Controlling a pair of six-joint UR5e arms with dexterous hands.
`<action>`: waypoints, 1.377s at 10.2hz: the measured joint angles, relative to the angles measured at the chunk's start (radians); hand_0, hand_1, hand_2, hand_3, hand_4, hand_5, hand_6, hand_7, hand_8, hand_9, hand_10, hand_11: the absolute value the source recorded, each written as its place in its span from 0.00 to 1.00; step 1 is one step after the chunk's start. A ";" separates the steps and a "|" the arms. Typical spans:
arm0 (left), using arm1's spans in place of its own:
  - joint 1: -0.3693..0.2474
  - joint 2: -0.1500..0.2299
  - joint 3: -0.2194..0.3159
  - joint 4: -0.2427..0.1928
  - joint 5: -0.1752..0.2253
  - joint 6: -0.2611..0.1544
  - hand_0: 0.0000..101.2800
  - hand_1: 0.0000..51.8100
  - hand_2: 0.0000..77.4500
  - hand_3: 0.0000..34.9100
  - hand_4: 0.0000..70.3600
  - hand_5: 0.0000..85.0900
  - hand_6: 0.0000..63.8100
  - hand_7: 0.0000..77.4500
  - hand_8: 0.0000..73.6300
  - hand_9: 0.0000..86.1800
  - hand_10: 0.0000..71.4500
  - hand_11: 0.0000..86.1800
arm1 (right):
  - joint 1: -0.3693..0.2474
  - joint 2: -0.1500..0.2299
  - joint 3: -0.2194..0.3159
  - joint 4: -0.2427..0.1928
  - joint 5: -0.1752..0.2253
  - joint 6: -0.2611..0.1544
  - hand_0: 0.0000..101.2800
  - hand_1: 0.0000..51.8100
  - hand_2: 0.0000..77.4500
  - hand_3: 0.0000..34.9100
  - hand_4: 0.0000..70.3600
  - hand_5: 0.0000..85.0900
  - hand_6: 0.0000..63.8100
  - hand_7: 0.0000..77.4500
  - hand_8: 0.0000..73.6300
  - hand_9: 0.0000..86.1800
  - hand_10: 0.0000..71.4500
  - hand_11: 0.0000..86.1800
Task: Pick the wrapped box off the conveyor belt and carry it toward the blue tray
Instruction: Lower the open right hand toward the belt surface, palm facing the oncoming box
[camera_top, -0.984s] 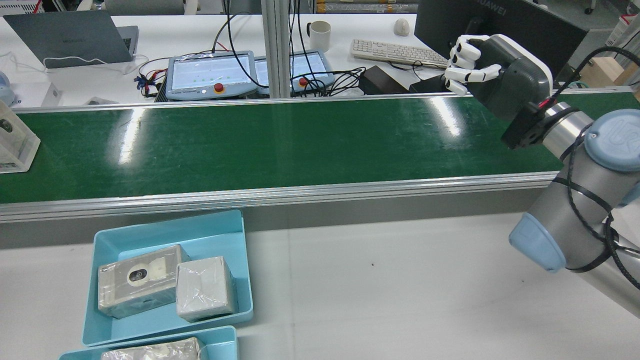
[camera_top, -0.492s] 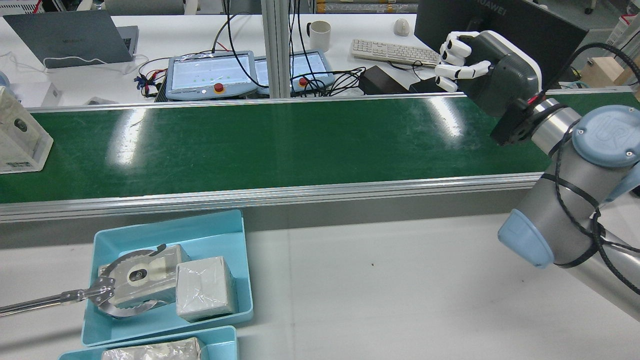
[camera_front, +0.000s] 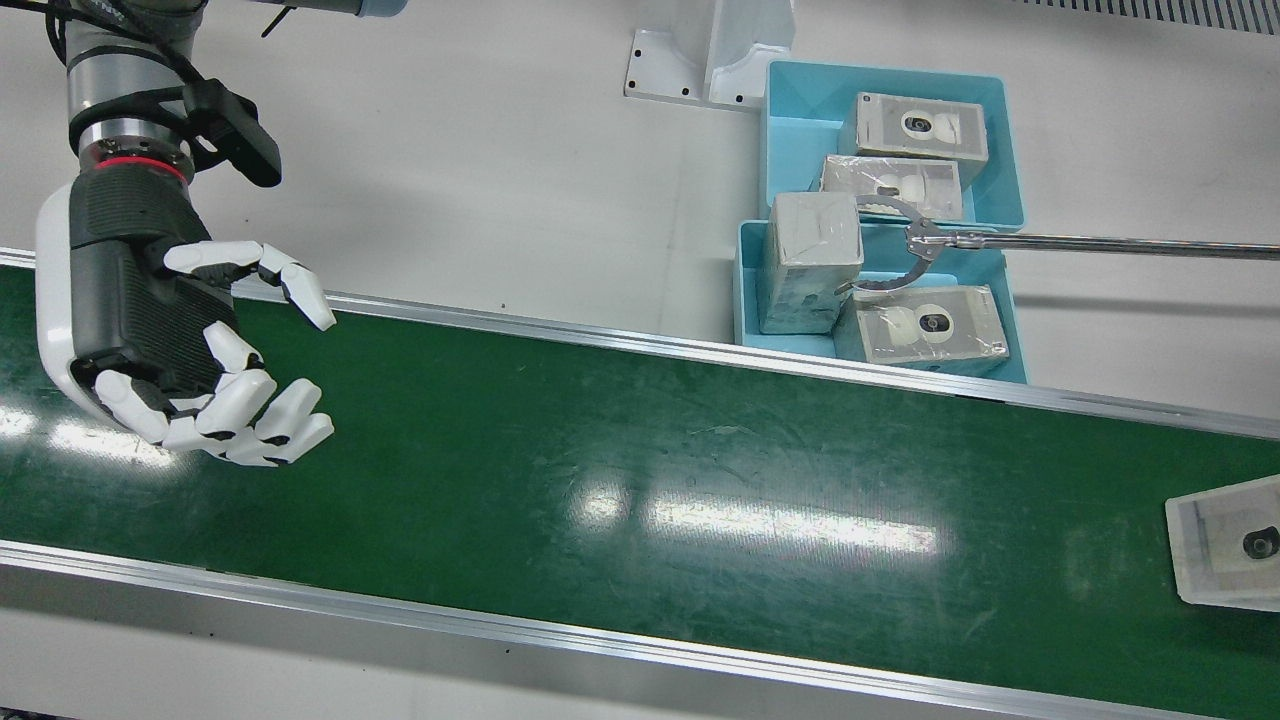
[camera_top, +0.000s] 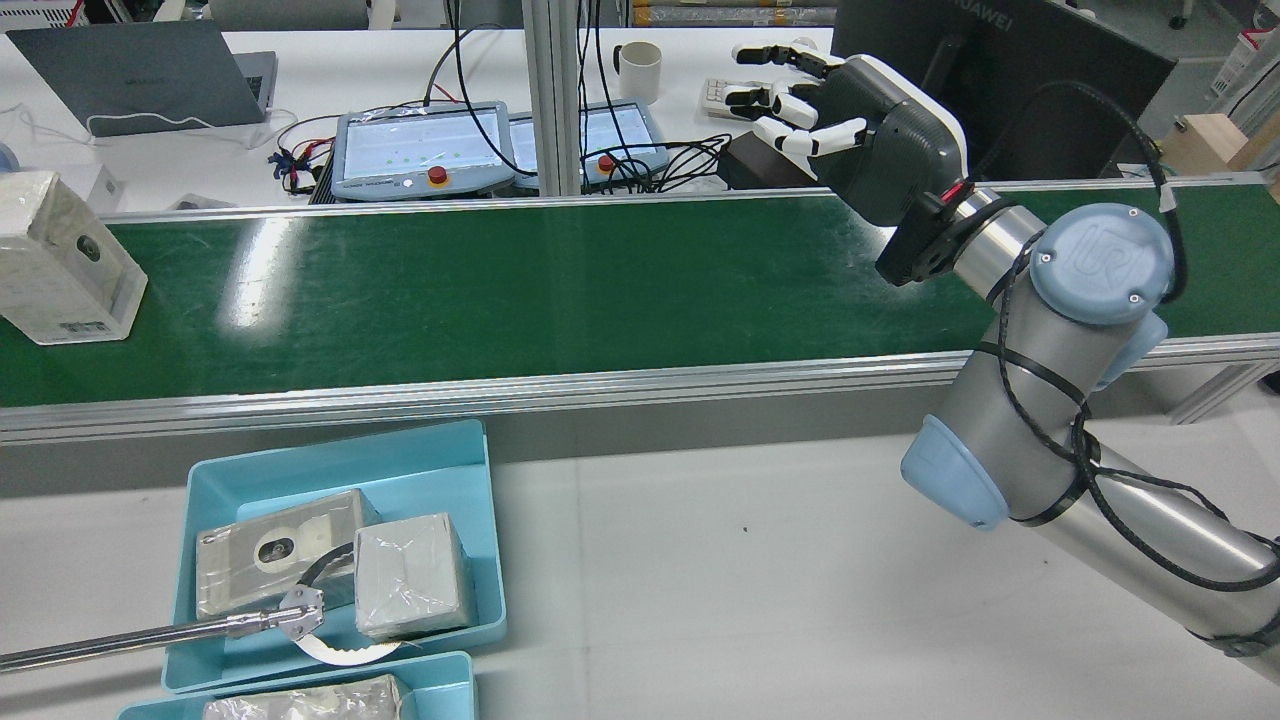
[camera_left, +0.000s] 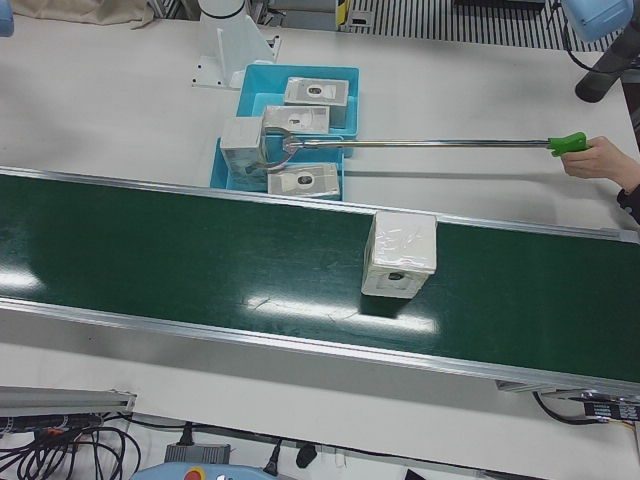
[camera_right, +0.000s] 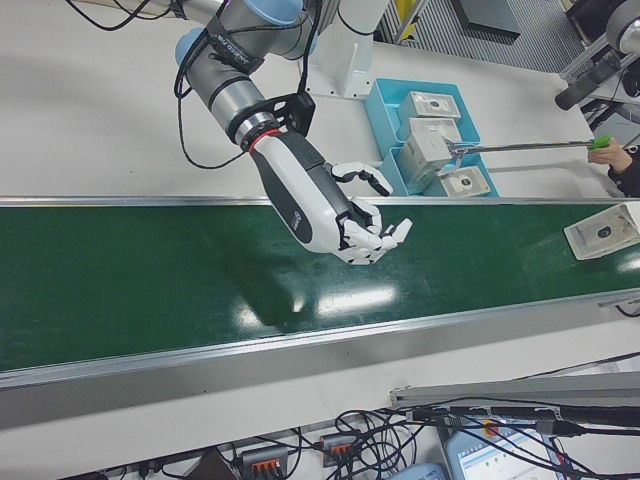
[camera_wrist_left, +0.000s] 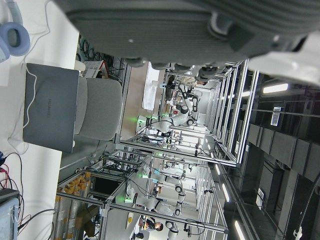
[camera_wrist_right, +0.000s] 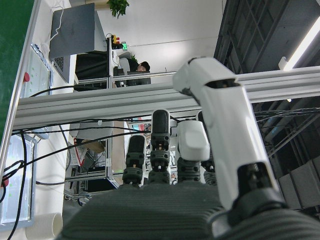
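Over the belt (camera_front: 620, 470) in the front view, the right hand (camera_front: 170, 340) is hovering with its fingers (camera_front: 262, 415) spread and curled, gripping nothing. The box (camera_front: 1225, 545) is lying at the far right edge, well apart from the hand. Beyond the belt, two trays (camera_front: 790, 120) are holding more boxes, and a grabber (camera_front: 1050, 240) is reaching in beside a grey cube (camera_front: 812, 262).

From the rear, the right hand (camera_top: 850, 130) is hanging above the belt's far rail, fingers apart, while the box (camera_top: 62, 262) is sitting at the belt's left end. The grabber (camera_top: 180, 628) is poking into the nearer tray (camera_top: 330, 470).

From the left-front, the box (camera_left: 400, 253) is standing upright mid-belt, and a person's hand (camera_left: 598, 160) is holding the grabber's green handle.

From the right-front, the right hand (camera_right: 330, 205) is floating over the belt, palm open, and the box (camera_right: 603, 231) is lying near the right end.

Seen from the left hand's camera, the lab is showing past a dark underside, so I cannot tell its state.

From the right hand's camera, its fingers (camera_wrist_right: 217, 120) are stretching out, empty.
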 joint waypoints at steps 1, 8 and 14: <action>0.000 0.000 0.000 0.000 0.000 0.000 0.00 0.00 0.01 0.00 0.00 0.01 0.00 0.01 0.01 0.00 0.01 0.00 | -0.009 0.001 -0.002 0.009 -0.001 -0.001 0.54 0.55 0.54 0.01 0.29 0.31 0.92 0.87 0.31 0.34 0.08 0.29; 0.000 0.000 0.000 0.000 0.000 0.000 0.00 0.00 0.01 0.00 0.00 0.01 0.00 0.01 0.01 0.00 0.01 0.00 | -0.070 -0.004 -0.061 0.091 0.000 -0.010 0.49 0.35 0.23 0.02 0.13 0.16 0.08 0.20 0.00 0.02 0.00 0.02; 0.000 0.000 0.000 0.000 0.000 0.000 0.00 0.00 0.01 0.00 0.00 0.01 0.00 0.01 0.01 0.00 0.00 0.00 | -0.068 -0.009 -0.127 0.215 -0.004 -0.014 0.49 0.39 0.27 0.02 0.15 0.19 0.10 0.23 0.00 0.04 0.00 0.03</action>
